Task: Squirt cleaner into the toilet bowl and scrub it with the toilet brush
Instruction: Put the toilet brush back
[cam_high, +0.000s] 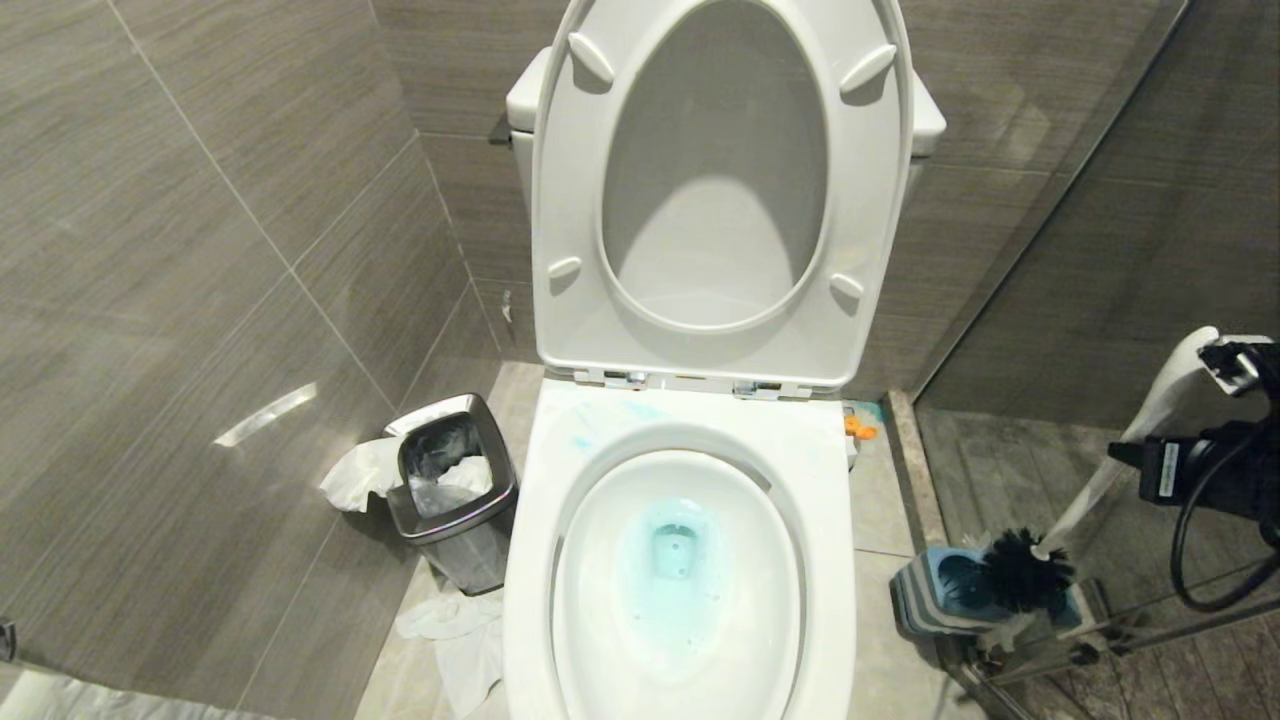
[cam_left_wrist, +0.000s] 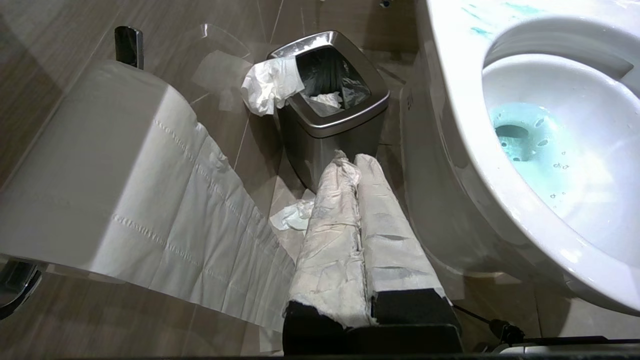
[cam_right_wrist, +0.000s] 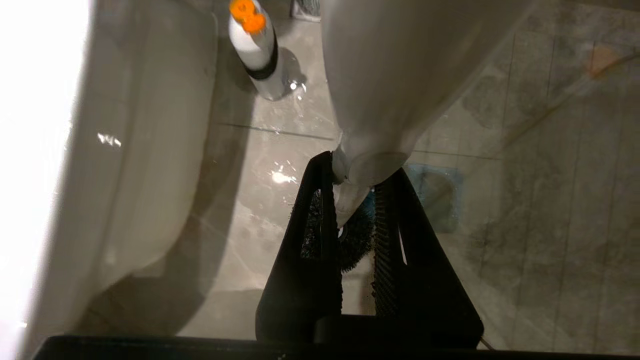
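Left gripper (cam_left_wrist: 357, 165) parked low beside the toilet bowl (cam_high: 830, 520), paper-wrapped fingers pressed together, idle. Cleaner (cam_high: 672, 570) already tinting the water. Right gripper (cam_right_wrist: 352, 192) clamped on the toilet brush (cam_high: 1120, 455) handle, bristles at its blue holder (cam_high: 925, 595), being put back after scrubbing. Grey tiled floor (cam_high: 880, 500), steel bin (cam_high: 455, 500).

head: high, facing down on toilet bowl (cam_high: 680, 560) | left wrist: low, beside bowl, shares it | right wrist: close over floor (cam_right_wrist: 260, 165)
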